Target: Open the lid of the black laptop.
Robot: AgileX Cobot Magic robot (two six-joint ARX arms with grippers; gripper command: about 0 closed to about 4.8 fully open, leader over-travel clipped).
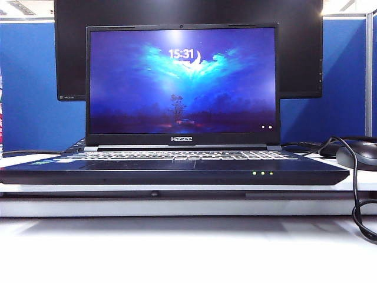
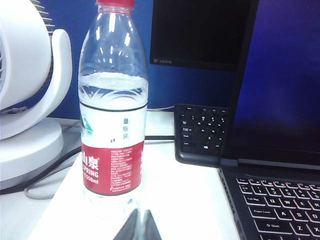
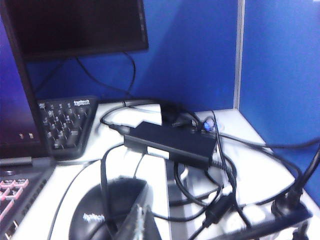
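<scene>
The black laptop [image 1: 177, 170] lies flat across the middle of the desk, with green LEDs on its front edge. Its lid [image 1: 181, 82] stands upright and open, the screen lit with a blue picture and "Hasee" below it. Neither gripper shows in the exterior view. The left wrist view holds my left gripper [image 2: 140, 220], shut and empty, low over the white desk in front of a water bottle [image 2: 113, 100], with the lid [image 2: 280, 75] and keys [image 2: 280, 200] to one side. My right gripper [image 3: 140, 212] is shut and empty above a black mouse [image 3: 97, 212], beside the lid's edge [image 3: 17, 90].
A large black monitor [image 1: 300, 47] stands behind the laptop. A white fan [image 2: 30, 110] and a separate black keyboard [image 2: 200, 132] sit near the bottle. On the right are the mouse [image 1: 359, 154], a power adapter [image 3: 170, 142], a power strip [image 3: 280, 220] and tangled cables [image 1: 356, 200].
</scene>
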